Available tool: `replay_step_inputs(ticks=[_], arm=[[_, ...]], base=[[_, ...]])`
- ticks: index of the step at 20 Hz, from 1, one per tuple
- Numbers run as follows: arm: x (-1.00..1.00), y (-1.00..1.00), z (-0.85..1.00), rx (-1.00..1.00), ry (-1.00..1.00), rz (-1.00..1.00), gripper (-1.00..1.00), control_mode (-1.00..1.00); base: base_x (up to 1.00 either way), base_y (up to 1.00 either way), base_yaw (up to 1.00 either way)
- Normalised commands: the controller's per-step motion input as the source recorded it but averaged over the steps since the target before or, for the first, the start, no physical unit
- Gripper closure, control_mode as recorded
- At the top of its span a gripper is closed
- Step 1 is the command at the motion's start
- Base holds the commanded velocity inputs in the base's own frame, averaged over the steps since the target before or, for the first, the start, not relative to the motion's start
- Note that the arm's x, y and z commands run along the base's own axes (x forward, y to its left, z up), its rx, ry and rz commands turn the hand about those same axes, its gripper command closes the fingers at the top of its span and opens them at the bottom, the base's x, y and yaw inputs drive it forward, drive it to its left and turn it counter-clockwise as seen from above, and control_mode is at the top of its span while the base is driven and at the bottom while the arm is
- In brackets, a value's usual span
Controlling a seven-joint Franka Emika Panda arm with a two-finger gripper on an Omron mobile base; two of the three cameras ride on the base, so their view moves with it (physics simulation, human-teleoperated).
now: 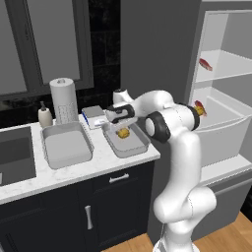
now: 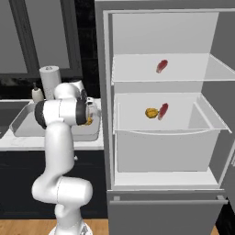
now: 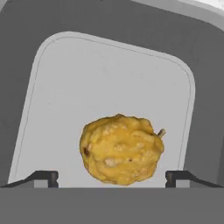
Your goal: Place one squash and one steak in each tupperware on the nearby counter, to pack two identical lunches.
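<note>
Squash (image 3: 121,149) lies loose on the floor of the right tupperware (image 1: 139,146), below and between the wide-open jaws of the claw (image 3: 111,177), which grips nothing. A careless lift could clip that lumpy vegetable or the tray's rim. Beside this tray the left tupperware (image 1: 51,159) holds nothing, so mixing up trays risks uneven lunches.

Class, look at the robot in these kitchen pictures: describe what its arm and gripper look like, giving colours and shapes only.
The arm is glossy white, built of thick rounded segments joined by dark grey ring-shaped joints. The gripper is a white and dark block. In the hand view its two fingertips are small, dark and flat-topped. No cables or markings can be seen.
</note>
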Motion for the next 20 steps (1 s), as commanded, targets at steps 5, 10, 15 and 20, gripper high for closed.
replay_step_inputs(ticks=[5,10,15,20], arm=[[-0.09,-0.01,0.83,0.01,-0.06,0.07,-1.00,-1.00],[-0.92,-0.17,0.49,0.06,-0.01,0.06,-1.00,-1.00],[-1.00,-0.19,0.25,0.04,-0.01,0.07,-1.00,-1.00],[-1.00,-0.03,0.27,0.01,-0.03,0.09,-1.00,-1.00]], base=[[0.00,0.00,0.00],[0.00,0.00,0.00],[0.00,0.00,0.00],[0.00,0.00,0.00]])
